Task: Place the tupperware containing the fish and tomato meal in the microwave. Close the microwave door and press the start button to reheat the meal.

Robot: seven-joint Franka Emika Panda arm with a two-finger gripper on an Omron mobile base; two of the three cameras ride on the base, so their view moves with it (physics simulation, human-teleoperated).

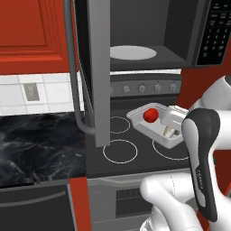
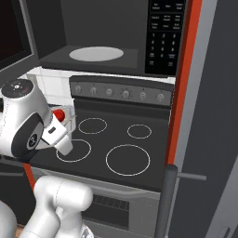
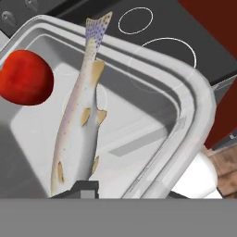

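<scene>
The tool (image 1: 173,122) pinches the near rim of the tupperware (image 1: 140,120), carrying it level above the stovetop (image 1: 135,135) — so the tomato (image 1: 150,115) and fish (image 3: 78,115) stay put. Above, the microwave (image 1: 171,40) stands with its door (image 1: 97,67) swung wide — turntable (image 1: 133,53) bare, ready for the tray.

Your left base cam sat behind the arm, off to its left, looking forward and down at the stovetop (image 1: 135,135) with the open microwave (image 1: 149,45) up top. Your right base cam did the same from the other side, so both shared the burners, the knob row and the turntable plate (image 2: 96,53). The hand cam was way closer, staring straight down into the tupperware (image 3: 194,92) over the stove.
</scene>
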